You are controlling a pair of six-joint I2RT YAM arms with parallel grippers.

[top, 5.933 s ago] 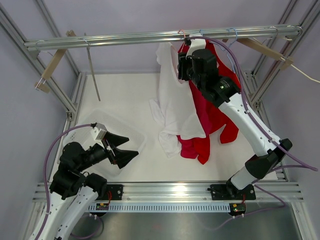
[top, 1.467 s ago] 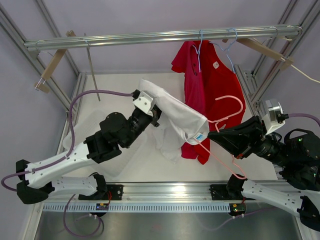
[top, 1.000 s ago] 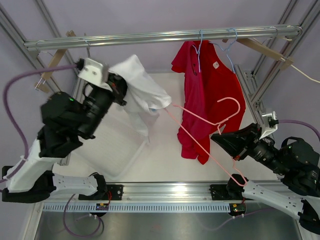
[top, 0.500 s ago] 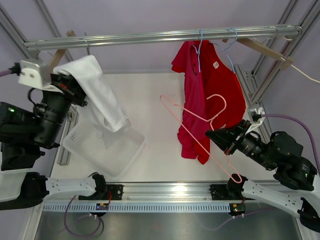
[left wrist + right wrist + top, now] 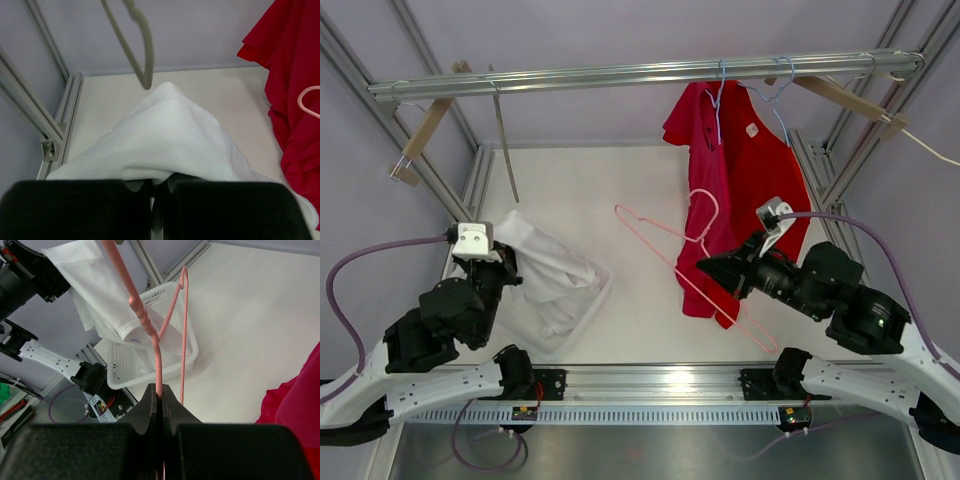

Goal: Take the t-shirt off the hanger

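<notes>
Clamps a fold of the white t-shirt [image 5: 170, 130] tight in the left claw [image 5: 156, 187], at the near left. Drapes that soft, finely ribbed cloth in a rounded peak, down over a white plastic basket [image 5: 592, 298] with perforated walls, on the near-left part of the pale, smooth counter [image 5: 590, 190]. Pinches the thin pink wire hanger [image 5: 145, 320] in the right claw [image 5: 160, 395], black fingers closed flat on its smooth shoulder, at the near right. Bare, slanting up and leftward, apart from the t-shirt. Farther back, a limp red shirt [image 5: 740, 170] on the metal rail [image 5: 620, 75].
</notes>
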